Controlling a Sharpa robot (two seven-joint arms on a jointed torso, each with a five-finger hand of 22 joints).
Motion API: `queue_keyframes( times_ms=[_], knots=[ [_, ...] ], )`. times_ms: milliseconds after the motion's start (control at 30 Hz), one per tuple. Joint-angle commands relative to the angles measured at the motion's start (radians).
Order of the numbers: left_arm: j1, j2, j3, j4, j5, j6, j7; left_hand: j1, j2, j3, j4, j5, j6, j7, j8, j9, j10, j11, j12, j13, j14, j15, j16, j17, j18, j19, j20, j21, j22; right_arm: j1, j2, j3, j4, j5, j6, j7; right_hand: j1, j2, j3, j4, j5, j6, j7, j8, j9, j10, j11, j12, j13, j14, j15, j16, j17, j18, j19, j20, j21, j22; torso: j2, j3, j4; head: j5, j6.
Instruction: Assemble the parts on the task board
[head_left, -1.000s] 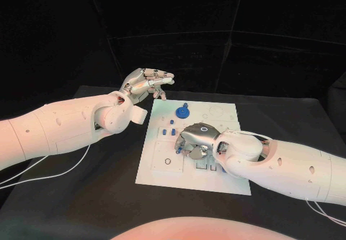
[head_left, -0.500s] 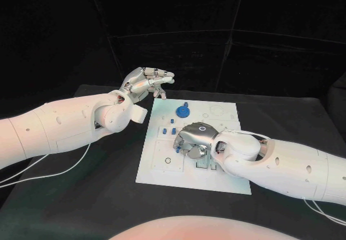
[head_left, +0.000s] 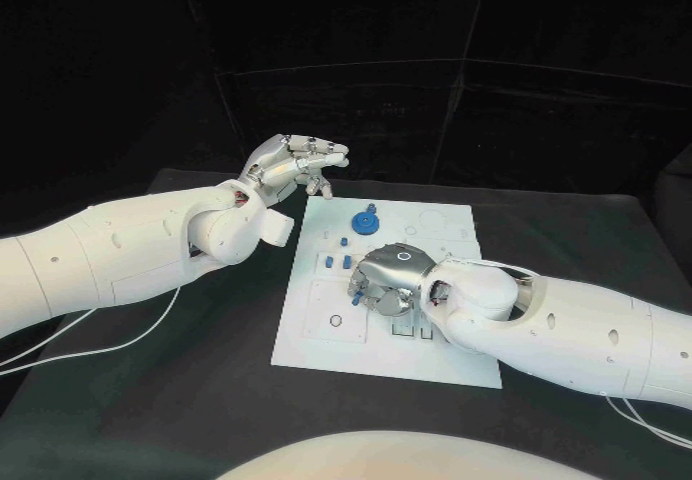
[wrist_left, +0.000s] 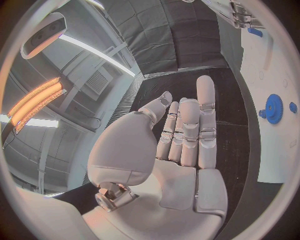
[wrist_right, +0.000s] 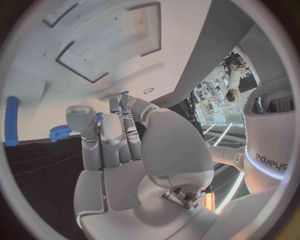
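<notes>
Over the flat white plastic task board (head_left: 378, 330), the right hand (head_left: 387, 283) pinches a small blue part (head_left: 353, 291). Beyond the board's far corner, the left hand (head_left: 293, 167) hangs curled and holds nothing.

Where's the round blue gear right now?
In the head view the blue gear sits on the task board's far end, beyond the right hand.

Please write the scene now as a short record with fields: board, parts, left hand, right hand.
board: white task board lies flat on the black table
parts: blue gear-like disc near the board's far edge; small blue pegs closer to the middle
left hand: left hand raised beyond the board's far left corner, fingers apart, holding nothing
right hand: right hand low over the board's middle; whether it holds a part cannot be told
</notes>
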Motion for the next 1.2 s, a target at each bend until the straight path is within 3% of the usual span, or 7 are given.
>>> queue_keyframes(
  times_ms=[33, 433, 1200],
  knots=[
    [0.001, 0.000, 0.000, 0.000, 0.002, 0.017, 0.001, 0.008, 0.001, -0.007, 0.001, 0.004, -0.004, 0.006, -0.004, -0.001, -0.006, -0.003, -0.002, -0.001, -0.002, 0.003, -0.003, -0.001, 0.013, -0.001, 0.007, -0.005, -0.001, 0.000, 0.001, -0.001, 0.001, -0.022, 0.022, -0.016, 0.001, -0.007, 0.002, 0.002, 0.006, 0.002, 0.006, -0.003, 0.001, 0.001, 0.008, -0.005, 0.000, 0.037, 0.001, 0.003, 0.000, -0.006, 0.006, 0.004, 0.004, 0.002, 0.000, 0.0002, -0.0003, 0.000, -0.001],
    [0.001, 0.001, 0.000, 0.000, 0.002, 0.019, -0.002, 0.008, 0.001, -0.008, 0.001, 0.004, -0.005, 0.007, -0.004, 0.000, -0.007, -0.002, -0.002, 0.000, -0.003, 0.003, -0.004, -0.004, 0.013, -0.001, 0.007, -0.006, -0.002, 0.000, 0.010, -0.001, 0.003, -0.023, 0.037, -0.003, -0.003, -0.011, -0.002, 0.004, 0.006, 0.003, 0.006, -0.004, 0.001, 0.003, 0.008, -0.006, 0.001, 0.036, 0.001, 0.006, 0.001, -0.006, 0.004, 0.004, 0.007, 0.004, 0.000, -0.0004, 0.0000, -0.002, -0.002],
    [0.001, 0.001, 0.000, -0.003, 0.002, 0.027, -0.012, 0.008, 0.001, -0.008, 0.001, 0.004, -0.005, 0.007, -0.004, 0.000, -0.008, -0.002, -0.002, 0.000, -0.003, 0.003, -0.004, -0.004, 0.012, -0.001, 0.007, -0.006, -0.002, -0.004, 0.015, -0.001, -0.004, 0.009, 0.033, 0.009, -0.033, -0.037, -0.026, 0.027, 0.008, -0.036, 0.019, -0.035, -0.004, -0.040, 0.024, -0.046, -0.002, 0.029, 0.014, 0.019, 0.001, -0.005, -0.010, 0.016, 0.013, 0.006, 0.000, 0.0002, -0.0004, -0.002, -0.008]
  ],
)
